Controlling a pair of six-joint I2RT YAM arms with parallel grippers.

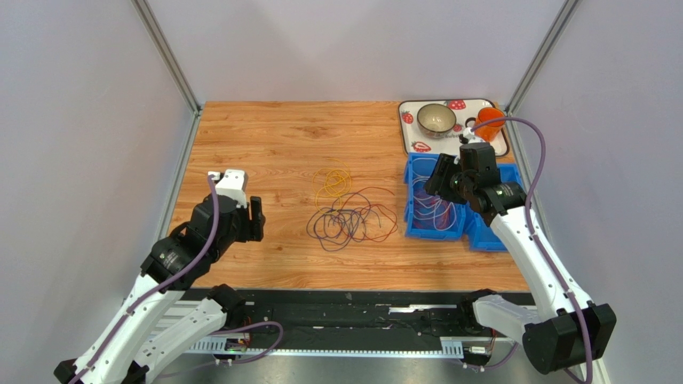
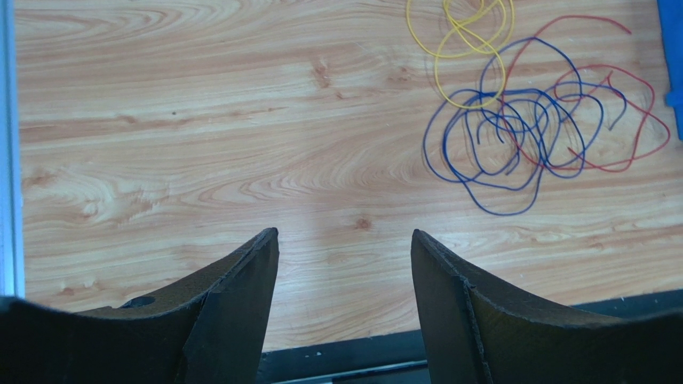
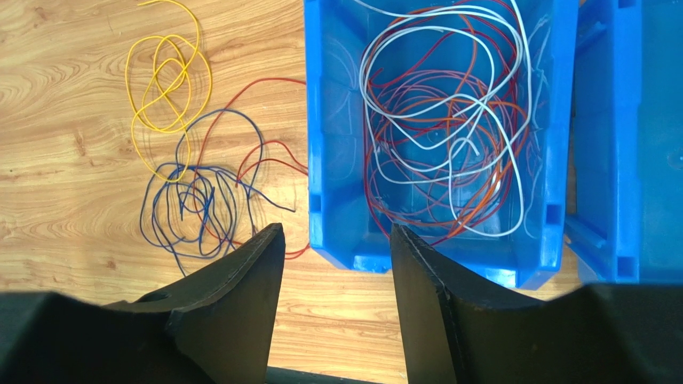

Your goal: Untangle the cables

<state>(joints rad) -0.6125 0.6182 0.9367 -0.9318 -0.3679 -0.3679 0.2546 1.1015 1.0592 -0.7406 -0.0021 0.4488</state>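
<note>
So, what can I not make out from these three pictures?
- Top view: the right arm covers part of the blue bin, hiding some of its contents.
- Right wrist view: the second bin runs off the right edge; its inside is mostly unseen.
- Left wrist view: the yellow cable is cut by the top edge.
- Top view: the tangle is too fine to tell which wire lies on top.

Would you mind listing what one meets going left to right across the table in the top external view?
Left gripper → loose tangle of cables on the wood → blue bin holding white and orange-red cables → second blue bin. The right gripper and the tray overlap the bins, so I leave them out.
</note>
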